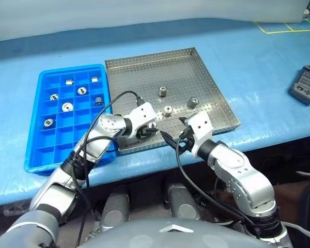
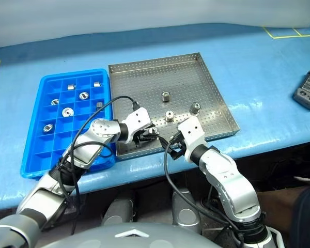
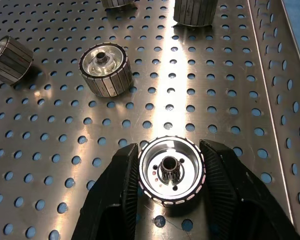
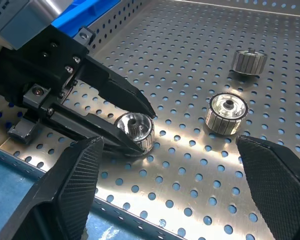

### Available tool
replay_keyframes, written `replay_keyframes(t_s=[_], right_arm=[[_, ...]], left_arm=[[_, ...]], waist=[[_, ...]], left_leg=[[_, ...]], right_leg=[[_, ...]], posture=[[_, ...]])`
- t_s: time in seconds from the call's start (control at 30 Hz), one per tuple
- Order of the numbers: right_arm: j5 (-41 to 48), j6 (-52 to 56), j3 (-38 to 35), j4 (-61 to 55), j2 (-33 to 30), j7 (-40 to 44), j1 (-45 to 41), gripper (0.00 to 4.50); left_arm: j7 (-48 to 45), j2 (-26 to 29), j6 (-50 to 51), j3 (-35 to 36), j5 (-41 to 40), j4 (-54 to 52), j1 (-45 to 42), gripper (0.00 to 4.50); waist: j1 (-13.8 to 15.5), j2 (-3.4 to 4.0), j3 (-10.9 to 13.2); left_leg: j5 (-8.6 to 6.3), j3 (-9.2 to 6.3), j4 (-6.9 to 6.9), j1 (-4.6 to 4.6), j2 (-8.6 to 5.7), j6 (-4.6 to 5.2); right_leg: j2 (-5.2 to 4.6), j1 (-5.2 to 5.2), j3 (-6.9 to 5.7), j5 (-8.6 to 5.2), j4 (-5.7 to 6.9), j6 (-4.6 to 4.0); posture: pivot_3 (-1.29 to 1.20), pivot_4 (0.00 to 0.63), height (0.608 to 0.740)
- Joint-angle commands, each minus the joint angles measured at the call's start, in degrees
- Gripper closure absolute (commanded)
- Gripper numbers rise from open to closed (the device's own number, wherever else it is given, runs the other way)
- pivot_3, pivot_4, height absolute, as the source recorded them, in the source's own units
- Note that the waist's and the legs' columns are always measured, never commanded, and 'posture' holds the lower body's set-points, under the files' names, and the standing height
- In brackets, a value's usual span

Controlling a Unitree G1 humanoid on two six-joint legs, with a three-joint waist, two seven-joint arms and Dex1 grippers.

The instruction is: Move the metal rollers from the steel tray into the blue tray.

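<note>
The blue tray (image 1: 67, 111), gridded plastic, is sitting on the left of the blue tabletop (image 1: 258, 67), carrying seven rollers (image 1: 67, 107) in separate cells. Just right of it, the perforated steel tray (image 1: 144, 70) is holding four more. At its near edge the left pincer (image 3: 171, 172) is clamping one ribbed roller (image 3: 171, 170); the wrist view is showing its hollow hub. The right pincer (image 4: 170, 185) is hovering beside it, fingers wide. A dark handset (image 1: 306, 85) is lying far right.
</note>
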Motion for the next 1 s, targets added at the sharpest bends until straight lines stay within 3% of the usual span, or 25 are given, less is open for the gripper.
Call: replay_keyframes(t_s=[0.03, 0.2, 0.37, 0.77, 1.0], right_arm=[[0.13, -1.08, 0.53, -0.84, 0.27, 0.38, -1.2, 0.0], [-0.12, -1.87, 2.59, 0.04, 0.65, 1.17, -3.26, 0.0], [-0.04, -3.7, 5.2, 2.07, 1.69, 2.8, -5.91, 0.0], [-0.08, -6.52, 10.46, 7.15, 4.21, 6.92, -11.34, 0.0], [-0.23, -6.64, 10.17, 7.24, 3.85, 7.01, -11.1, 0.0]], left_arm=[[8.66, -4.54, -2.06, 8.37, -1.2, -4.2, 2.1, 2.88], [23.39, -11.94, -5.87, 21.61, -1.72, -11.46, 7.31, 2.88], [32.57, -13.27, -9.02, 29.65, 0.11, -19.02, 14.18, 2.88], [43.71, -14.37, -4.43, 36.9, 4.95, -27.12, 26.15, 2.88], [44.89, -16.6, -0.1, 36.37, 5.12, -30.03, 32.64, 2.88]], waist=[[0.12, 0.0, 0.01], [0.23, 0.01, 0.0], [1.05, 0.02, 0.0], [4.08, -0.01, 0.0], [4.17, -0.02, 0.0]], left_leg=[[0.0, 0.0, 0.0, 0.0, 0.0, 0.0], [0.0, 0.0, 0.01, 0.02, 0.01, 0.0], [0.0, -0.01, 0.0, 0.08, 0.01, 0.0], [0.0, -0.05, 0.07, 0.08, -0.03, 0.0], [0.0, -0.07, 0.07, 0.08, -0.02, -0.01]], right_leg=[[0.0, 0.0, 0.01, 0.01, 0.0, 0.02], [0.0, -0.01, 0.02, 0.05, 0.02, 0.08], [0.01, 0.03, 0.02, 0.18, 0.02, 0.3], [-0.01, 0.14, -0.02, 0.07, -0.04, 0.11], [-0.01, 0.15, -0.06, 0.04, -0.05, 0.06]], posture=[[-0.09, 0.15, 0.74], [-0.06, 0.15, 0.74], [0.0, 0.15, 0.74], [0.08, 0.15, 0.74], [0.08, 0.15, 0.74]])
